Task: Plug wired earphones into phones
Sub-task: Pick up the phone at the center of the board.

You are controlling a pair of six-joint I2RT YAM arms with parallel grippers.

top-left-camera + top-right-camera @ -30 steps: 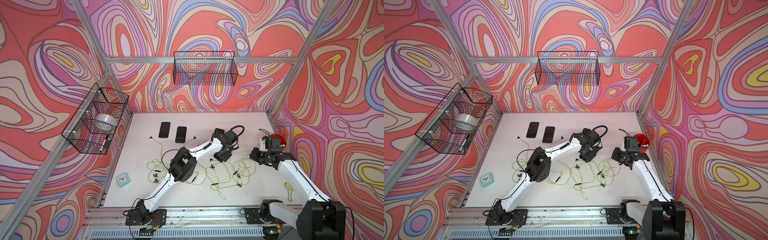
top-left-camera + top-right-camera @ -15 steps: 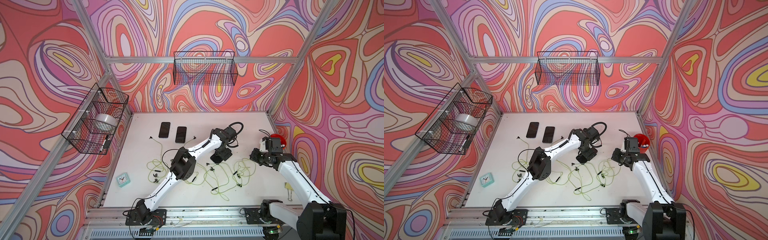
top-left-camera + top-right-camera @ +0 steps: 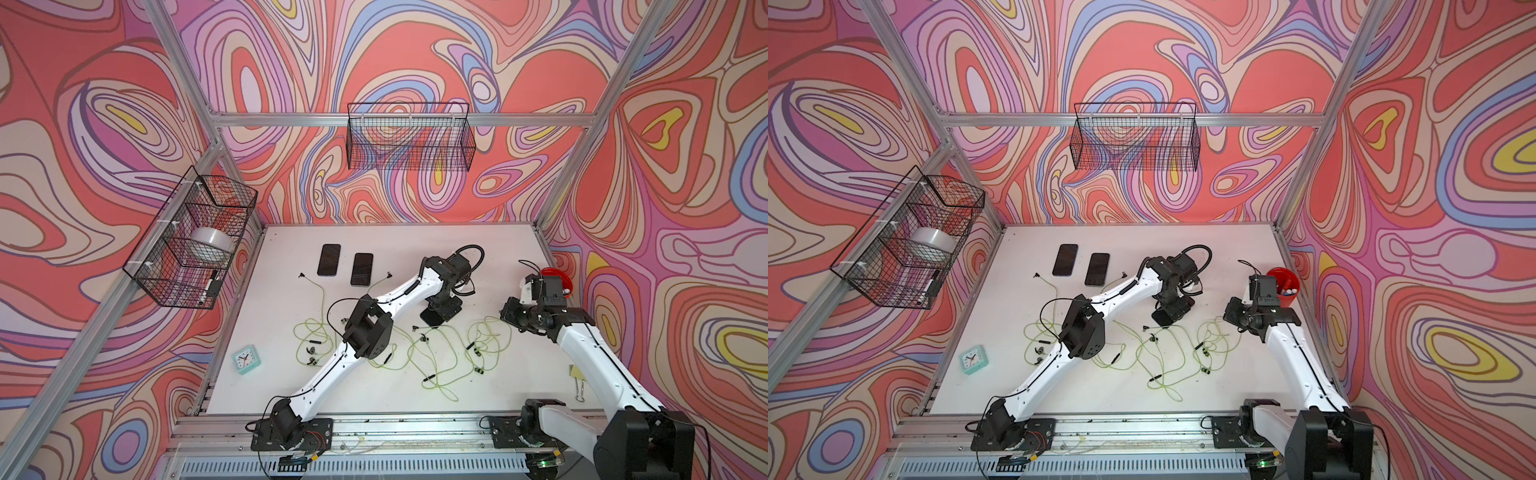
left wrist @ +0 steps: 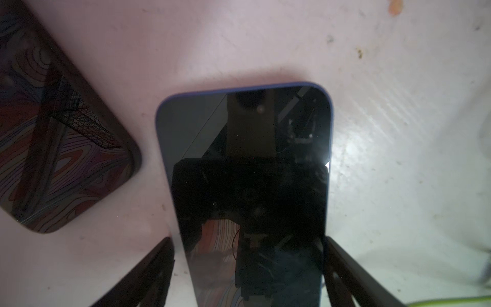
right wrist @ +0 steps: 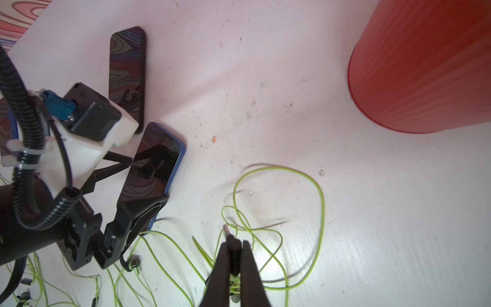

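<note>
Right gripper [image 5: 235, 243]: closing tight on the plug [image 5: 227, 230], narrow black jaws hanging well above the table [image 5: 265, 106]; a bare metal tip is poking out past them
Wired earphones [image 3: 440, 357]: lying in loose yellow-green loops across the near half of the scuffed white top; thin cords are crossing one another, small dark earbuds and remotes dotting them
Left gripper [image 4: 247, 239]: standing wide astride the blue-edged phone [image 4: 244, 159]; one finger is sitting close against its edge, the other showing a sliver of table
Blue-edged phone: lying flat mid-table; glossy dark glass with rounded corners is mirroring the wrist above
Neighbouring phone [image 4: 58, 148]: lying just beside it, reflecting the swirled wall
Red cup [image 5: 425, 66]: standing beyond the right gripper; ribbed, running out of frame
Far phones [image 3: 328, 259]: two are lying side by side, slightly apart, towards the back
Hidden: in both top views the left wrist is covering most of the blue-edged phone; the plug's own cord is getting lost in the tangle
</note>
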